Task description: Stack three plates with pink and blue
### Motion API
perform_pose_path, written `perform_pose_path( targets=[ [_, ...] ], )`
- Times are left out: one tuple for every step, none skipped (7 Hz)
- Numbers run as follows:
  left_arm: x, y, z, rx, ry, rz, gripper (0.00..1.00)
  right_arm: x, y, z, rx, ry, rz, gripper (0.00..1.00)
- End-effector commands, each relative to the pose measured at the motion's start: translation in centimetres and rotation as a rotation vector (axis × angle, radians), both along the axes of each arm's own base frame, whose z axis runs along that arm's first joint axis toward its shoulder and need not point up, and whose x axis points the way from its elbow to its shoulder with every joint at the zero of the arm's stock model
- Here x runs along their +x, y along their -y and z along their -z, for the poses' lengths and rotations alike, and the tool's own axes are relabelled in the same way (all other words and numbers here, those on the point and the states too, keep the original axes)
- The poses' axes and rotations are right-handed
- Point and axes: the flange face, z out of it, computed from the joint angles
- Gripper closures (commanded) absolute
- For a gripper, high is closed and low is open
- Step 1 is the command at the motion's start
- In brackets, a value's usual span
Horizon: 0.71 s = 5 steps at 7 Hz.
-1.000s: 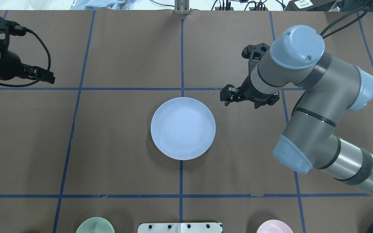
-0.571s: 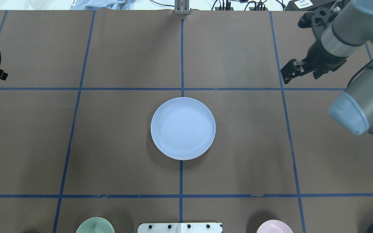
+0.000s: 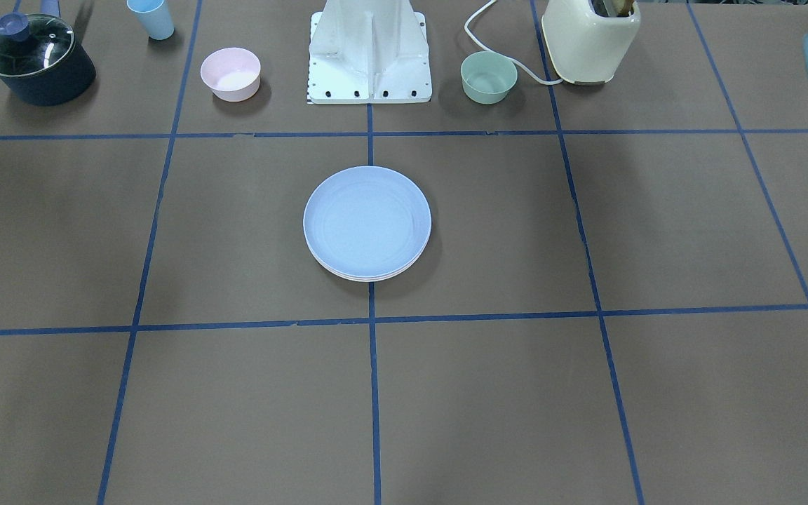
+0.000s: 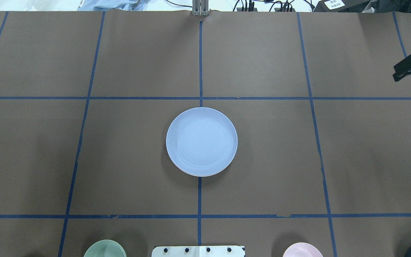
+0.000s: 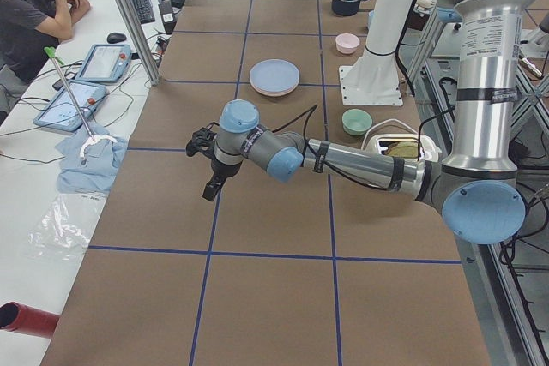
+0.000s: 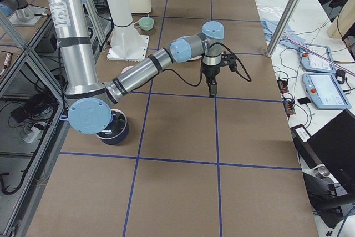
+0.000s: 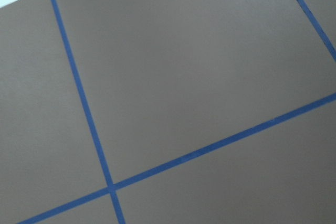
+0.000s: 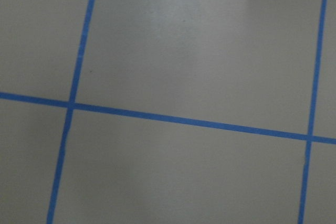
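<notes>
The three plates (image 4: 201, 141) sit as one pile in the middle of the bench (image 4: 137, 57), on one of the blue tape lines (image 4: 199, 200). The light blue plate (image 3: 367, 219) is uppermost. In the front-facing view two pale rims peep out under its near edge, too faint to tell pink from cream. The right hand (image 4: 403, 69) hangs at the right margin of the overhead view, well apart from the pile. The left hand (image 5: 210, 184) hovers over bare bench just as far off on the other side. No plate shows in either hand, but I cannot tell whether either is wide or narrow. I judge the stacking itself done. The next move calls for no further grasp, only that both arms stay clear of the pile.
</notes>
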Motion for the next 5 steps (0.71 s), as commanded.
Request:
perform_pose_path(
  targets=[
    [-1.2, 0.1, -5.0, -0.029, 0.011, 0.023, 0.0, 3.7, 2.1, -4.8, -0.046, -0.014, -0.072, 0.0],
    [-2.0, 0.0, -6.6, -0.062, 0.019, 0.034, 0.0, 3.6, 2.3, -7.0, -0.09, -0.017, -0.066, 0.0],
    [-3.0, -0.4, -7.9, -0.113, 0.024, 0.051, 0.0, 4.3, 1.6, -11.5, -0.181, -0.017, -0.067, 0.0],
    [-3.5, -0.8, -9.1, -0.219, 0.037, 0.057, 0.0, 7.5, 1.7, -15.1, -0.22, 0.028, -0.058, 0.0],
    [-4.3, -1.1, -9.7, -0.251, 0.054, 0.04, 0.0, 9.7, 0.7, -17.6, -0.203, 0.081, 0.003, 0.0]
  ],
)
